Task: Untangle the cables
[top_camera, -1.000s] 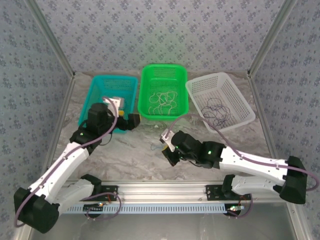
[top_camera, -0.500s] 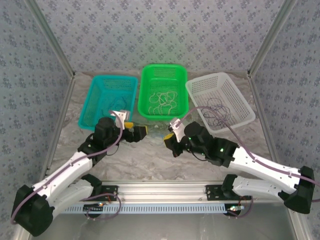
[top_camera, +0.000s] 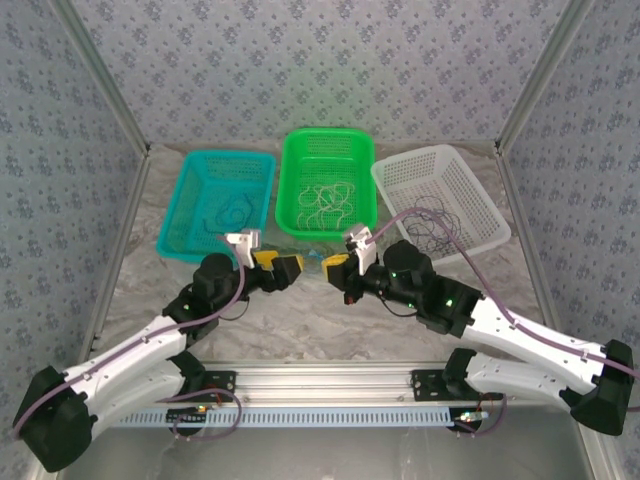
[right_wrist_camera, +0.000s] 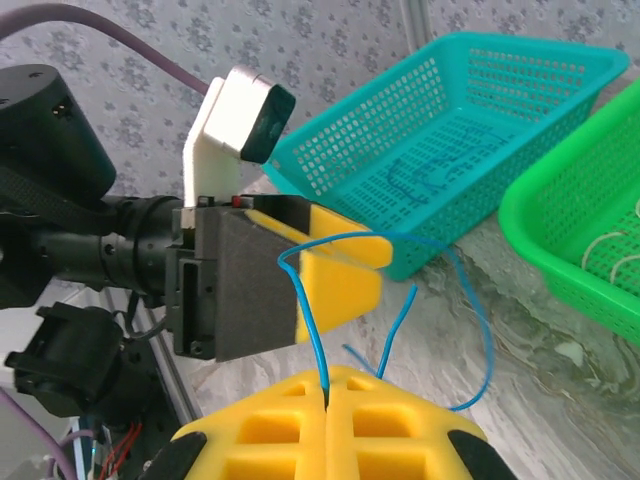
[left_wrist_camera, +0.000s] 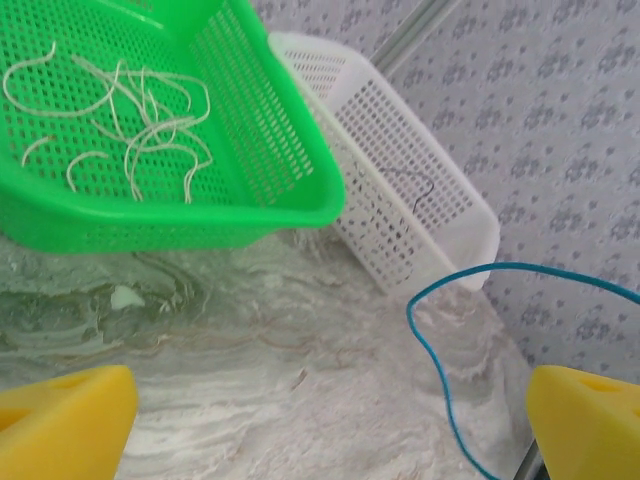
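Sorting is judged nearly done: cream cables are laid in the green basket, other cables in the baskets flanking it, and one blue cable, yet unbinned, is clamped by the right gripper just before it, beside the spread-apart left gripper.

No readable text, labels, brands or numbers on anything.

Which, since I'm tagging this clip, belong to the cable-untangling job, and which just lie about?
Job: blue cable pinched in the right gripper; left gripper, open beside it; cream cables in the green basket; dark cables in the white basket; second blue cable in the teal basket.
Lying about: small pale scrap on the table; thick lilac arm cable.
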`<act>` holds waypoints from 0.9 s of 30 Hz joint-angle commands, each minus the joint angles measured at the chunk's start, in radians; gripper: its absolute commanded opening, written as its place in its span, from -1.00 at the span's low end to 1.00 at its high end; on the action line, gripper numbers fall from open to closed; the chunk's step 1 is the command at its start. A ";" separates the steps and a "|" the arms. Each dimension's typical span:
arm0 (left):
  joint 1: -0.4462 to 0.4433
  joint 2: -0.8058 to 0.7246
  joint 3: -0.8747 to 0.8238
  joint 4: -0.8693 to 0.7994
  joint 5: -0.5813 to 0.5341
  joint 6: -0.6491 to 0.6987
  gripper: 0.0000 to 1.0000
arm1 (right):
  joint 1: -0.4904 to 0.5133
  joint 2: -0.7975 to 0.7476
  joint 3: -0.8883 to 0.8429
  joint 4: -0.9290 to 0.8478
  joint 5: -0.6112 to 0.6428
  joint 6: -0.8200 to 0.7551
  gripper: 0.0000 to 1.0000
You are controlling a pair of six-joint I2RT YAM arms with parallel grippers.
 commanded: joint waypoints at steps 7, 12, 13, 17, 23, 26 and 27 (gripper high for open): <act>-0.019 0.073 0.022 0.150 0.020 -0.022 0.99 | 0.000 -0.016 -0.008 0.082 -0.067 0.026 -1.00; -0.028 0.115 0.040 0.198 0.028 -0.009 0.98 | 0.001 -0.017 -0.005 0.093 -0.087 0.030 -1.00; -0.031 0.122 0.043 0.204 0.033 -0.005 0.98 | 0.001 -0.019 -0.006 0.093 -0.088 0.030 -1.00; -0.043 0.148 0.070 0.207 0.055 0.019 0.97 | 0.001 -0.023 -0.010 0.103 -0.091 0.036 -1.00; -0.061 0.179 0.078 0.264 0.061 0.039 0.96 | -0.002 -0.026 -0.017 0.119 -0.101 0.047 -1.00; -0.065 0.185 0.077 0.290 0.072 0.052 0.96 | -0.008 -0.033 -0.019 0.130 -0.121 0.059 -1.00; -0.065 0.188 0.079 0.290 0.071 0.056 0.96 | -0.010 -0.036 -0.020 0.137 -0.130 0.062 -1.00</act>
